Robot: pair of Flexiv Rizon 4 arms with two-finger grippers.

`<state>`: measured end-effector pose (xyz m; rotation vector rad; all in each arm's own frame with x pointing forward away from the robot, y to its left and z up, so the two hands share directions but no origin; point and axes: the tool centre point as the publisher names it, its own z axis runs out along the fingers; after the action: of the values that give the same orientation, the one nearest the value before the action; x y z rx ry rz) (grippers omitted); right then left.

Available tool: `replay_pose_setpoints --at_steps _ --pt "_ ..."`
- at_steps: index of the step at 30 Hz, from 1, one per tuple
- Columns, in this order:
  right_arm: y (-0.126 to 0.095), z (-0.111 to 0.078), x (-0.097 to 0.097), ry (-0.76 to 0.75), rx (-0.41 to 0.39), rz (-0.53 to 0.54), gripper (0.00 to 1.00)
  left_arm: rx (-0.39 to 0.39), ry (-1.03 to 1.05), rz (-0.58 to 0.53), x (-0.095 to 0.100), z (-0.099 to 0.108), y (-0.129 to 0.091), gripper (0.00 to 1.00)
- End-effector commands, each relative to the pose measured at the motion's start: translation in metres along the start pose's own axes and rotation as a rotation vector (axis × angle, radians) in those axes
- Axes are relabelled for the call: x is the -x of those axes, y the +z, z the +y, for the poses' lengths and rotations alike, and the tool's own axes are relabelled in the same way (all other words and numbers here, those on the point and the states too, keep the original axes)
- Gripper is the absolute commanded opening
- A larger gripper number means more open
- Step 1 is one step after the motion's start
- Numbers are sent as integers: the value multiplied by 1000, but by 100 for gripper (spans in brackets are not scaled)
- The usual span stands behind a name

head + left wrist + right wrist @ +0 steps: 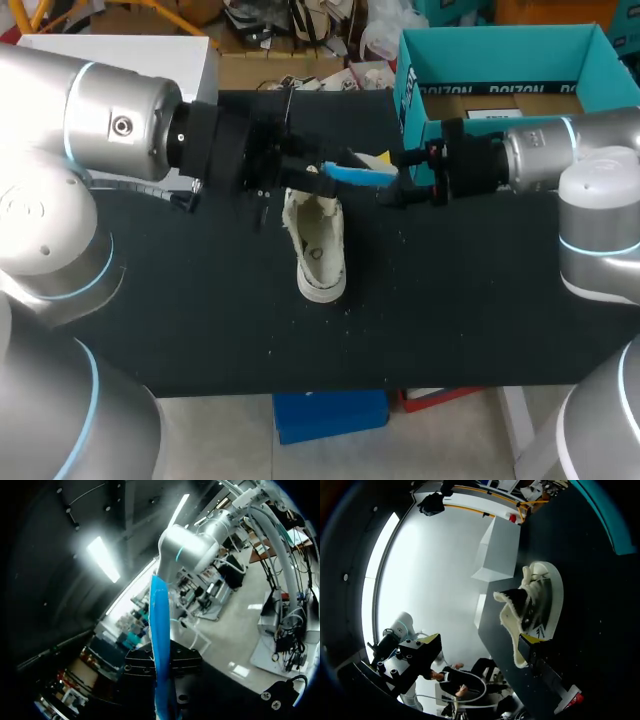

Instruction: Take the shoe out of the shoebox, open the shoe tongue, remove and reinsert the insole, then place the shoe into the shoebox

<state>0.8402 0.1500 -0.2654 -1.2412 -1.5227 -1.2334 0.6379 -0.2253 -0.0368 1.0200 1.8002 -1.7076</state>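
Insole (pixel 358 175) removed, clamped in the left gripper (pixel 312 175) above the shoe (pixel 320 245) lying mid-table; right gripper (pixel 395 185) stands wide apart, empty. Reinsertion seems next, needing the shoe steadied; shoebox (pixel 410 90) waits far right

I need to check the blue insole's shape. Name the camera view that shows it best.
The left wrist view: the insole shows its blue face there, lengthwise. The head view shows the insole only edge-on, as a thin strip. The right wrist view does not show it.
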Motion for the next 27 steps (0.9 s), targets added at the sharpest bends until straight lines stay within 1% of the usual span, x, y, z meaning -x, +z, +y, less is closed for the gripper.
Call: replay_pose_setpoints --at_steps 1,2,4,5,7,8,12,14,16,17,21,27 --pt "1 0 0 1 2 0 100 0 13 -42 -53 7 -13 0" --pt "1 0 0 1 2 0 100 17 19 -35 -59 9 -13 0" --pt "1 0 0 1 2 0 100 24 18 -46 -70 14 -16 0" --pt "1 0 0 1 2 0 100 46 30 -46 -75 17 -16 0" --pt "1 0 0 1 2 0 100 55 27 -67 -86 23 -18 0" --pt "1 0 0 1 2 0 100 84 40 -60 -92 27 -18 0" --pt "1 0 0 1 2 0 100 75 37 -69 -110 44 -20 0" --pt "1 0 0 1 2 0 100 84 42 -68 -118 54 -20 0" --pt "1 0 0 1 2 0 100 80 38 -70 -123 63 -21 0" --pt "1 0 0 1 2 0 100 95 53 -61 -126 68 -21 0" --pt "1 0 0 1 2 0 100 105 92 -46 -133 85 -24 0" --pt "1 0 0 1 2 0 100 155 156 -2 -136 109 -28 0"
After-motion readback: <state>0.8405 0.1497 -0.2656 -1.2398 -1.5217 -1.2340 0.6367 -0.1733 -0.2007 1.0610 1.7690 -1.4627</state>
